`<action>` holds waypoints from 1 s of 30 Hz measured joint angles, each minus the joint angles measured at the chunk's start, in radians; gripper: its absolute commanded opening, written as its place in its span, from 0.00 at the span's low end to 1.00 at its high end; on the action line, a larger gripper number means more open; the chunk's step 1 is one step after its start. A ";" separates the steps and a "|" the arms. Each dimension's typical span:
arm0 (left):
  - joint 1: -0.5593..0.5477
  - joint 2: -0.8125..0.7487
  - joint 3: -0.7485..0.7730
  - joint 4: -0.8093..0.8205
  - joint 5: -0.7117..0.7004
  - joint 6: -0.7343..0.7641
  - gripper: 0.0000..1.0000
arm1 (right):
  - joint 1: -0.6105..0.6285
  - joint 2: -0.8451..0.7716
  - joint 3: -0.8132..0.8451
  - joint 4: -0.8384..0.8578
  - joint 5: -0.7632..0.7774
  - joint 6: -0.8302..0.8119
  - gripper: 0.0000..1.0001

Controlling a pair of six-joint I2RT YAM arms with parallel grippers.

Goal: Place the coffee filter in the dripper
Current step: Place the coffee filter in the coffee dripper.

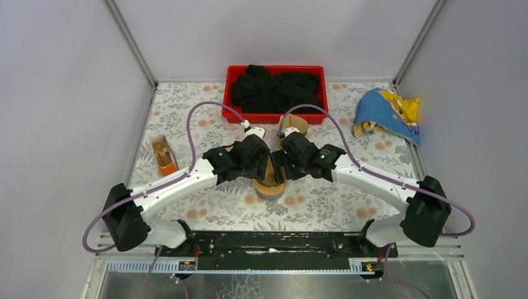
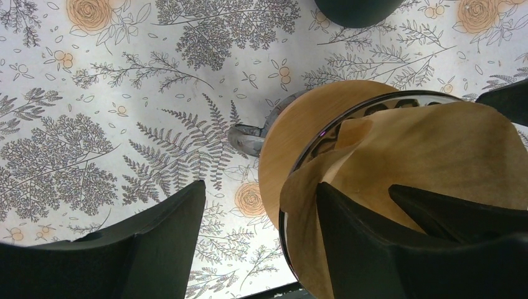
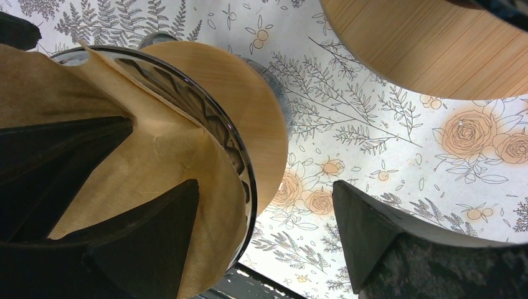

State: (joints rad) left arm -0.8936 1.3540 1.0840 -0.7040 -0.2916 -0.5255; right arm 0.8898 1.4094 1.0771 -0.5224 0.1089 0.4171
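Observation:
The glass dripper (image 1: 269,189) with a wooden collar stands at the table's middle, between my two grippers. The brown paper coffee filter (image 2: 436,149) sits inside its cone, its edge standing above the rim. My left gripper (image 2: 261,249) is open and straddles the rim: one finger is inside the filter, the other outside over the tablecloth. My right gripper (image 3: 261,237) is open and straddles the opposite rim the same way. The filter (image 3: 155,162) and wooden collar (image 3: 249,112) also show in the right wrist view. Both grippers, left (image 1: 265,167) and right (image 1: 278,167), hide most of the filter from above.
A red bin (image 1: 233,99) of black cloth stands at the back. A wooden holder (image 1: 294,123) stands just behind the right gripper. A blue and yellow cloth (image 1: 386,115) lies back right. A small orange box (image 1: 164,156) of wooden sticks lies left.

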 measured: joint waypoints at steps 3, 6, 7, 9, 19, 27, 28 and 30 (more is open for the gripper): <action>0.000 0.000 0.000 0.001 0.001 -0.001 0.73 | -0.001 0.000 0.000 0.001 -0.002 0.002 0.86; 0.000 0.000 0.000 0.001 0.001 -0.001 0.73 | -0.001 -0.002 0.000 0.000 -0.001 0.002 0.87; 0.000 0.000 0.000 0.002 0.002 0.000 0.73 | -0.001 -0.005 0.000 0.000 0.000 0.002 0.87; 0.000 0.000 0.000 0.005 0.006 0.001 0.73 | -0.001 -0.015 0.000 0.001 0.003 0.001 0.87; -0.003 0.003 0.000 0.010 0.024 0.001 0.73 | -0.003 -0.043 0.000 0.057 -0.022 0.007 0.91; -0.002 0.003 0.000 0.007 0.023 0.001 0.73 | -0.006 -0.032 -0.003 0.064 -0.079 0.009 0.92; -0.002 0.004 0.000 0.007 0.023 0.001 0.73 | -0.006 -0.032 -0.006 0.064 -0.084 0.009 0.92; -0.002 0.005 0.000 0.007 0.023 0.001 0.73 | -0.006 -0.032 -0.016 0.063 -0.094 0.009 0.92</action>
State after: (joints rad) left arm -0.8955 1.3590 1.0843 -0.6968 -0.2691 -0.5247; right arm 0.8833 1.3777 1.0607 -0.4591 0.0151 0.4263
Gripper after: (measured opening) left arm 0.729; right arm 0.917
